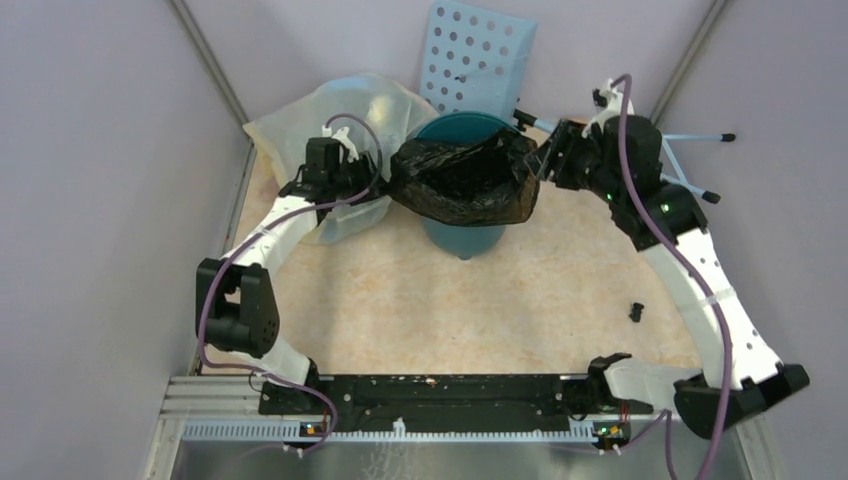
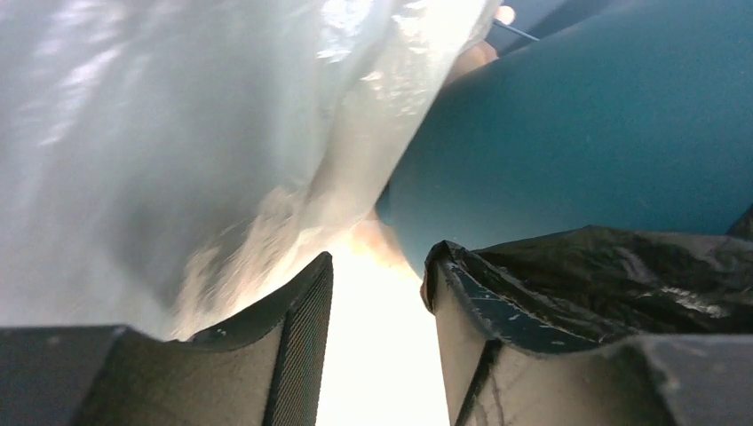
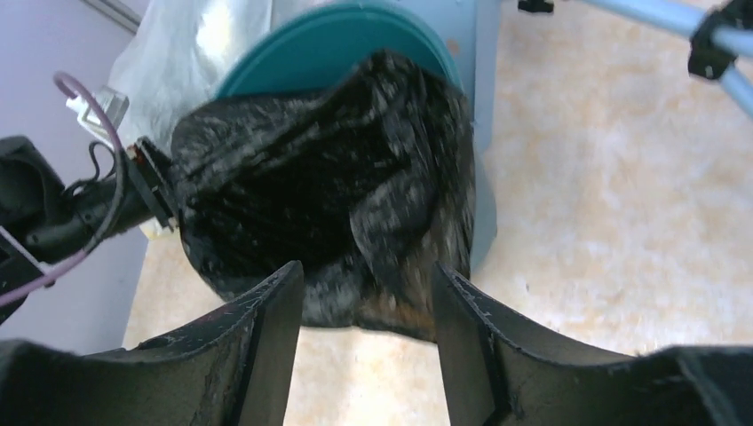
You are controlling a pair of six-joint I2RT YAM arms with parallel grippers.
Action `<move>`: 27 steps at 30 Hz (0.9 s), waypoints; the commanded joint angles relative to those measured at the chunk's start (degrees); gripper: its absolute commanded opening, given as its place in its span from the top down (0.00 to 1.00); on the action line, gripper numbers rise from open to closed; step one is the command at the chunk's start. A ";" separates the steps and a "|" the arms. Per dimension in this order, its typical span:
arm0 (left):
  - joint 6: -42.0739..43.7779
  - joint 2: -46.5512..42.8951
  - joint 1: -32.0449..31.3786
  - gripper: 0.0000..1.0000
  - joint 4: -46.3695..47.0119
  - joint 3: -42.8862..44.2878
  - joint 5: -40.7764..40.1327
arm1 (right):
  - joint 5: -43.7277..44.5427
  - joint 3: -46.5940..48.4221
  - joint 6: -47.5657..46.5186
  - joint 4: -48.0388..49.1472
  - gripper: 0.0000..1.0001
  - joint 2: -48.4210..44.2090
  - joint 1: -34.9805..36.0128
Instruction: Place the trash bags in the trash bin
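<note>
The black trash bag point(image 1: 462, 180) hangs spread across the mouth and front of the teal trash bin point(image 1: 462, 238) at the back centre. My left gripper point(image 1: 385, 178) is at the bag's left edge, jaws apart. In the left wrist view the bag point(image 2: 622, 275) lies over the outside of the right finger, the gap of the gripper point(image 2: 377, 266) is empty, and the bin's wall point(image 2: 577, 133) is close ahead. My right gripper point(image 1: 540, 160) is at the bag's right edge. In the right wrist view it point(image 3: 366, 275) is open, with the bag point(image 3: 328, 195) just beyond its tips.
A large translucent bag point(image 1: 300, 120) bulges behind my left gripper against the left wall. A pale blue panel with round holes point(image 1: 478, 55) leans behind the bin. Blue rods with black tips point(image 1: 690, 135) stick out at the back right. A small black piece point(image 1: 636, 311) lies on the table.
</note>
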 commanded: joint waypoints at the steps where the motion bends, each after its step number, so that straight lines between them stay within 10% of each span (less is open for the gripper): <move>1: -0.26 -6.15 0.99 0.44 -3.32 0.90 -4.86 | -2.46 10.49 -4.64 -3.37 0.42 9.75 -1.86; 10: -6.04 -17.98 0.97 0.27 -16.27 -0.06 -11.51 | -1.67 17.92 -3.41 -7.66 0.39 20.68 -3.42; 14: -16.24 -21.74 0.51 0.26 -21.20 0.62 -1.11 | -2.81 18.60 -4.78 -7.18 0.39 22.96 -3.71; 19: -34.51 -28.79 -6.55 0.23 -8.14 -9.91 8.18 | -4.28 19.07 -4.74 -7.11 0.39 24.65 -3.72; 27: -44.04 -26.06 -18.09 0.21 -5.93 -7.42 0.52 | -4.32 18.71 -4.48 -7.51 0.40 24.83 -3.72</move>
